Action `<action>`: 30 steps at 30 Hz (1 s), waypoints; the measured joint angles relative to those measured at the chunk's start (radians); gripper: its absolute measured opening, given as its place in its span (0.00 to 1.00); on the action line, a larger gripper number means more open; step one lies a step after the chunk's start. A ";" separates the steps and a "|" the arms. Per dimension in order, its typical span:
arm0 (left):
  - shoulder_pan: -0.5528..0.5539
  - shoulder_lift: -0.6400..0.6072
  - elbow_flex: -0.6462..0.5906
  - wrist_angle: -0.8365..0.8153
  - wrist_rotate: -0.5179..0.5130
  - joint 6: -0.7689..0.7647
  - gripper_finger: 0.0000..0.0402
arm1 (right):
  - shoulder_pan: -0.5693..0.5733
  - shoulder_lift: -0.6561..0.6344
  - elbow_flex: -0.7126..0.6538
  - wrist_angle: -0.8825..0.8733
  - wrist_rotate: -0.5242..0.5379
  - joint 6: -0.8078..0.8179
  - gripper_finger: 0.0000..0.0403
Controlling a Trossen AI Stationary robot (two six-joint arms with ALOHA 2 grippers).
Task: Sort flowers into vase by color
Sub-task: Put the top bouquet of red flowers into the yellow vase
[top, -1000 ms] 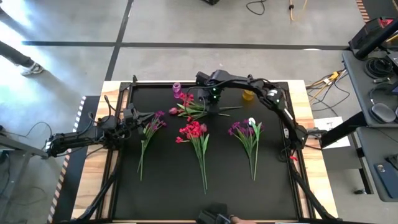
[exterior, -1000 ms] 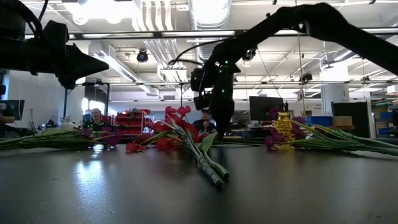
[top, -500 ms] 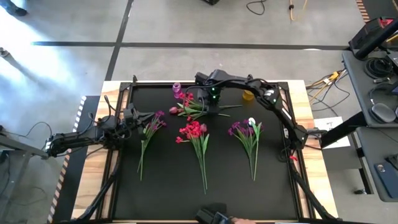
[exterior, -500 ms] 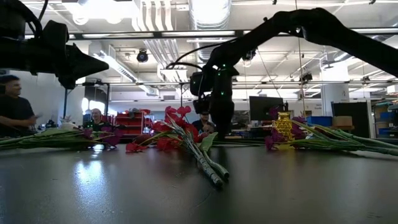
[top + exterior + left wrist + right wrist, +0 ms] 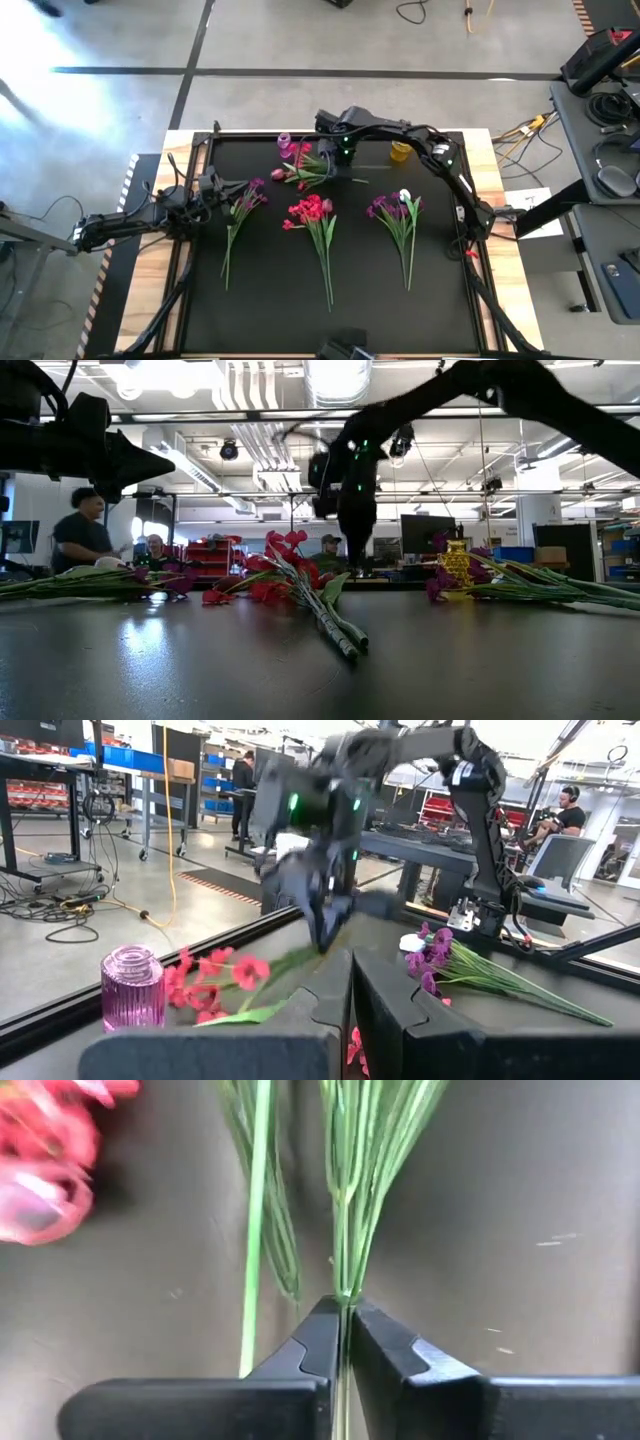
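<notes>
No readable text, label or number anywhere.

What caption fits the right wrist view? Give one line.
Right claw shut on the green stems of a red flower bunch above the dark tabletop.

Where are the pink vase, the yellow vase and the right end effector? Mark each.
pink vase (image 5: 132, 986), left wrist view, middle of its ribbed body
yellow vase (image 5: 400, 152), high view, its top
right end effector (image 5: 345, 1320), right wrist view, between fingertips shut on stems
</notes>
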 joint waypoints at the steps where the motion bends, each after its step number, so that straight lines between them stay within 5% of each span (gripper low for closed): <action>1: 0.000 0.000 0.000 0.000 0.000 0.000 0.00 | 0.000 -0.025 -0.007 0.012 0.001 0.010 0.05; 6: 0.000 0.000 0.000 0.000 0.000 0.000 0.00 | 0.005 -0.185 -0.115 0.154 0.006 0.067 0.04; 12: 0.000 0.000 0.000 0.000 0.000 0.000 0.00 | 0.009 -0.454 -0.429 0.478 0.030 0.139 0.04; 24: 0.000 0.000 0.000 0.000 0.000 0.000 0.00 | 0.009 -0.907 -1.073 1.203 0.258 0.261 0.04; 30: 0.000 0.000 0.000 0.000 0.000 0.000 0.00 | 0.008 -1.032 -1.335 1.633 0.356 0.215 0.04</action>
